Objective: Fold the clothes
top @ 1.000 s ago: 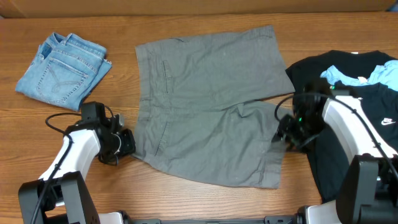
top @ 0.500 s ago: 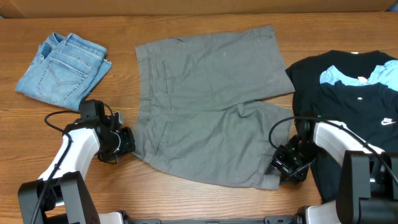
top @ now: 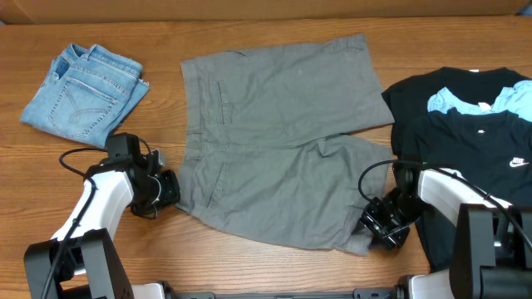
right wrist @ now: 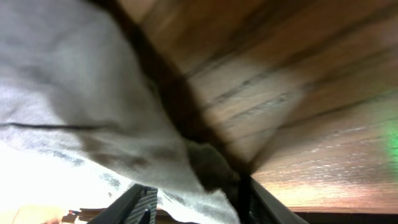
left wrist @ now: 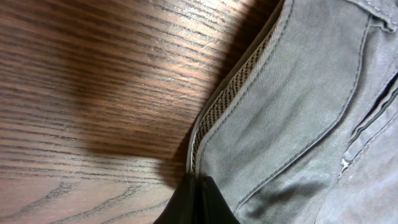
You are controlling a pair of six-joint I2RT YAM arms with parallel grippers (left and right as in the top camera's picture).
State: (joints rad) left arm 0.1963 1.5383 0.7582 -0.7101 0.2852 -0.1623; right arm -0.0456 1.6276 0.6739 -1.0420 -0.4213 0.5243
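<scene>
Firmly, the left gripper (top: 169, 189) pinches the waistband (left wrist: 231, 99) of the grey shorts (top: 278, 133); the right gripper (top: 373, 226) stands with fingers apart around their hem corner (right wrist: 208, 171).

The bench (top: 274, 33) held one pair of grey shorts (top: 283, 141), one denim piece (top: 83, 91), seemingly two black T-shirts (top: 465, 158), one light-blue garment (top: 465, 101), and two tools: the left tool (top: 170, 189) and the right tool (top: 371, 224).

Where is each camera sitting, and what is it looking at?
Overhead: above the table, looking down at grey shorts, jeans, black T-shirts; both arms, left hand and right hand show.
Left wrist: on the left arm, looking along its dark fingers at the shorts' waistband.
Right wrist: on the right arm, blurry; its fingers straddle the shorts' hem.
Shared: all three see the grey shorts.
</scene>
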